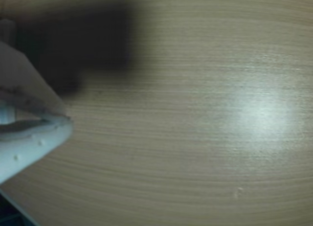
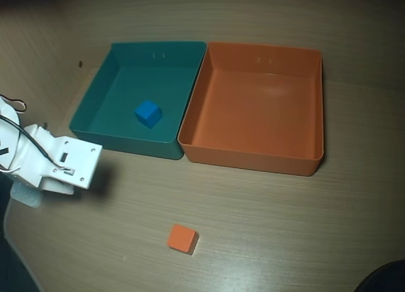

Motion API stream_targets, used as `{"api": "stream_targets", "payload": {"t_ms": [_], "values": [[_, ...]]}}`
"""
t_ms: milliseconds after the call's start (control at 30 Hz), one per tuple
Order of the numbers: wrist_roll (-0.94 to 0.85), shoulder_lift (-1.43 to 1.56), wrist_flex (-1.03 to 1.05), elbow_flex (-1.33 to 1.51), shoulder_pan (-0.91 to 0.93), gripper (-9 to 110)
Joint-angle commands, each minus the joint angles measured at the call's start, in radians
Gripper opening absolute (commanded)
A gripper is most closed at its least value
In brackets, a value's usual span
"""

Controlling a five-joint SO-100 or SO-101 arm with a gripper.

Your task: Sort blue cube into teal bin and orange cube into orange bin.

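The blue cube (image 2: 148,113) lies inside the teal bin (image 2: 126,142), near its middle. The orange bin (image 2: 252,158) stands right beside the teal one, touching it, and holds nothing. The orange cube (image 2: 182,238) sits alone on the wooden table in front of the bins. My arm (image 2: 62,167) hovers at the left, in front of the teal bin's left corner and well left of the orange cube. In the wrist view my gripper (image 1: 64,120) comes in from the left with its white fingers closed together and nothing between them, over bare wood.
The table's front-left edge (image 2: 12,235) runs close under my arm. A dark rounded shape (image 2: 383,279) sits at the bottom right corner. Black cables (image 2: 19,131) trail along the arm.
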Motion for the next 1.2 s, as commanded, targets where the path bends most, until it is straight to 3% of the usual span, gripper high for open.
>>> {"api": "stream_targets", "payload": {"t_ms": [0,267,433,800,1167], "values": [[-0.008,-0.227,-0.008,-0.293,-0.002,1],[-0.011,-0.634,-0.008,-0.721,0.0,30],[-0.012,-0.828,-0.009,-0.928,-0.002,41],[-0.015,-1.195,-0.009,-1.315,0.034,42],[-0.015,-1.434,-0.009,-1.517,0.097,42]]}}
